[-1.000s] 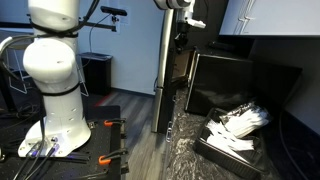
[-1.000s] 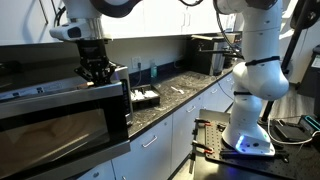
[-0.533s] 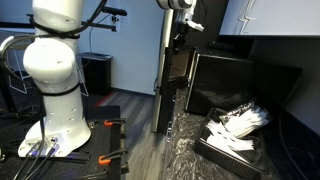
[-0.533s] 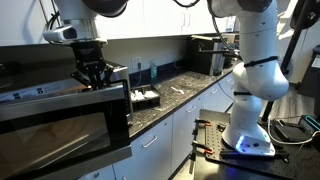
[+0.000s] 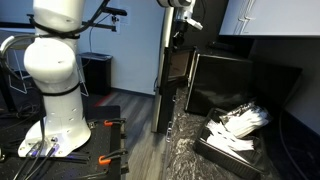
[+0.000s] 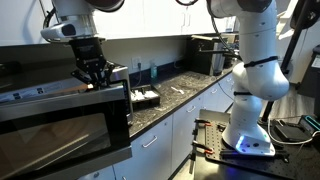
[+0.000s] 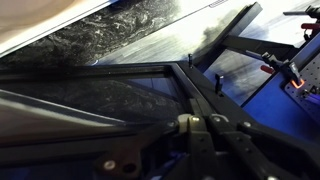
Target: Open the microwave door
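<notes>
The microwave [image 5: 245, 80] is a glossy black box on the counter. Its door [image 6: 60, 130], a black frame round a greyish window, stands swung out from the body and fills the lower left of an exterior view. My gripper [image 6: 95, 84] points down at the door's top edge, near its free corner. In the other exterior view it hangs [image 5: 180, 42] just in front of the microwave. In the wrist view the fingers [image 7: 196, 117] lie side by side, closed, along the door frame [image 7: 90, 100]. I cannot see anything held between them.
A low black tray of white items [image 5: 235, 130] sits on the speckled dark counter [image 6: 170, 98] beside the microwave. A black appliance [image 6: 205, 55] stands farther along the counter. The white robot base [image 5: 55, 90] stands on a black perforated table, with red-handled clamps and cables near it.
The gripper has shifted slightly sideways along with the door's top edge over the last second. In the last half second almost nothing moves.
</notes>
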Robot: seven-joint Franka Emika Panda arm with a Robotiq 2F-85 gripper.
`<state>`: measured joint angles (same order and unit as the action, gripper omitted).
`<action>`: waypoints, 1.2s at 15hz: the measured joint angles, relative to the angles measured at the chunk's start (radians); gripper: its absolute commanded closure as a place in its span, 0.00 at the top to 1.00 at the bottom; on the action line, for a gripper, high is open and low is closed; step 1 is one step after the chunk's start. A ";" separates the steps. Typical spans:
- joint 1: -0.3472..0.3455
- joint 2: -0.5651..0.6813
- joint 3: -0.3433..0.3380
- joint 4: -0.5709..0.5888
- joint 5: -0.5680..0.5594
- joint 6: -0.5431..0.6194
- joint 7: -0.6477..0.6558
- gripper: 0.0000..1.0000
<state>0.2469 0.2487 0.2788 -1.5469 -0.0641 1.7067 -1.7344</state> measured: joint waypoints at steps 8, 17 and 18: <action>0.021 0.037 0.016 0.028 0.000 0.012 -0.017 0.00; 0.102 0.249 0.052 0.244 -0.001 0.044 -0.125 0.00; 0.109 0.269 0.053 0.271 -0.001 0.044 -0.133 0.00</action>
<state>0.3557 0.5179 0.3313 -1.2763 -0.0650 1.7503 -1.8676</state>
